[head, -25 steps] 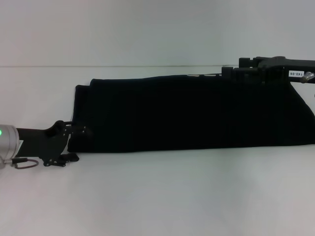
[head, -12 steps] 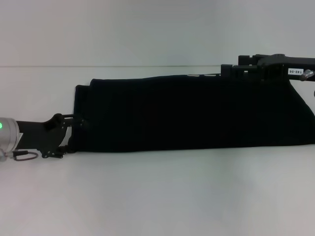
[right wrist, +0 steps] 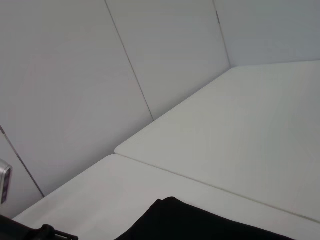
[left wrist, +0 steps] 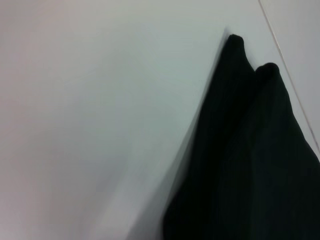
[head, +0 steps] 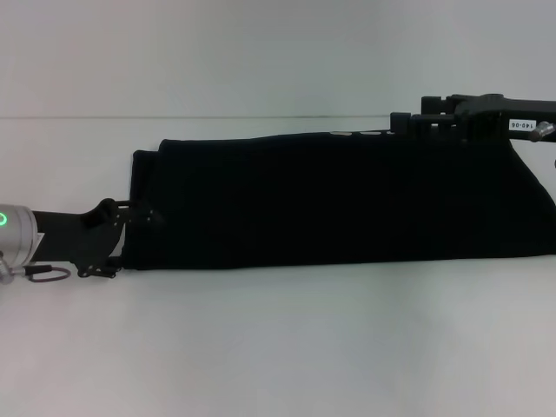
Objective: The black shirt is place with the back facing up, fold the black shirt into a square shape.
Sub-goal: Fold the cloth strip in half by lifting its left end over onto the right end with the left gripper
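Currently the black shirt (head: 347,200) lies flat on the white surface (head: 278,347), folded into a long band running left to right across the head view, its right end reaching the picture's edge. No lettering shows; only plain black cloth. At the left end two layers are stacked, the edge of one stepped slightly past the other.

Left pincer (head: 143,215) sits at the shirt's near-left corner, low on the surface, its black body touching or overlapping the cloth edge. Arm enters from the left with a green light on the silver wrist (head: 13,230). Black fingers against black cloth, but this pincer is wide open, not gripping the fabric.

Left wrist view shows only the shirt (left wrist: 250,160) and bare surface (left wrist: 90,125): two rounded cloth corners side by side, tapering to a point, no fingers in sight.

Right pincer (head: 404,126) is at the shirt's far edge, toward the right, arm coming in from the right with a white label on it. It lines up with the cloth's top edge in the head view, but whether it touches the cloth or is above it cannot be told. Its fingertips are apart, but how wide cannot be told; dark parts merge with the shirt.

Right wrist view shows a folded shirt corner (right wrist: 200,222) on the surface (right wrist: 240,130), white wall panels (right wrist: 75,90) behind.
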Available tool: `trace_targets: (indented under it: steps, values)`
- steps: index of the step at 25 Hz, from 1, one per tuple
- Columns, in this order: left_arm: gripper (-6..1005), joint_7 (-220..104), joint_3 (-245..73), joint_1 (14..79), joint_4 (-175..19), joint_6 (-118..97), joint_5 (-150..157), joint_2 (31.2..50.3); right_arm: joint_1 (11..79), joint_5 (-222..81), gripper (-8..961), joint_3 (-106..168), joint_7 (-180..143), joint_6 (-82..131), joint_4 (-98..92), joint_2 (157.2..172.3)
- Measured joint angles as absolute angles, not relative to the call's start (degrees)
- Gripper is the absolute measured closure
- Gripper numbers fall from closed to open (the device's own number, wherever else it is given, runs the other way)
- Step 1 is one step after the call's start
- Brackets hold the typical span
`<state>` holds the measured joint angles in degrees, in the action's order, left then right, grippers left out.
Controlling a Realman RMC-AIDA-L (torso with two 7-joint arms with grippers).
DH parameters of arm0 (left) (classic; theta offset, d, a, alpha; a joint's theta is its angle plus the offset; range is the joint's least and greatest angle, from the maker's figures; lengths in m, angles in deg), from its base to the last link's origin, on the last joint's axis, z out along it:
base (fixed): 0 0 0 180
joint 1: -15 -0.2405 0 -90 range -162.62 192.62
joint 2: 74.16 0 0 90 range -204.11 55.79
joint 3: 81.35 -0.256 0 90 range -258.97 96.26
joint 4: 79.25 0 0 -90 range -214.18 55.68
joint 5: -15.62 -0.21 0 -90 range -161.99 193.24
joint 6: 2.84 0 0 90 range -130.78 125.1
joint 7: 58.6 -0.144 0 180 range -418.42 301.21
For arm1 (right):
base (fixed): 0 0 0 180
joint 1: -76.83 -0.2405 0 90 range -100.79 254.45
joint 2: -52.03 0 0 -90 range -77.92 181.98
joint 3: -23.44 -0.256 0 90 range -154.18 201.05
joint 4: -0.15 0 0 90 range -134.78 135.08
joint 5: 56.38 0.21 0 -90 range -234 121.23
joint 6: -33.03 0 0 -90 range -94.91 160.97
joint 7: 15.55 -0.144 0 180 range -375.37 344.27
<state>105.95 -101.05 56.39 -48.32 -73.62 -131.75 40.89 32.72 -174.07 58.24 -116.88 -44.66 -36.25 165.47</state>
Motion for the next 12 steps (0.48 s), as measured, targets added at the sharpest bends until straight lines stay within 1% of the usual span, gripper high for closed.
trace_targets:
  steps: [1,12]
  values:
    - [156,105.66,-101.05,56.39,-48.33,-73.79,-131.74,40.89,32.69,-174.07,24,58.24,-116.88,-44.66,-36.24,165.44]
    - [342,101.24,-101.04,55.62,-48.31,-74.31,-131.85,41.15,32.69,-174.07,25,58.32,-116.88,-44.66,-36.24,165.39]
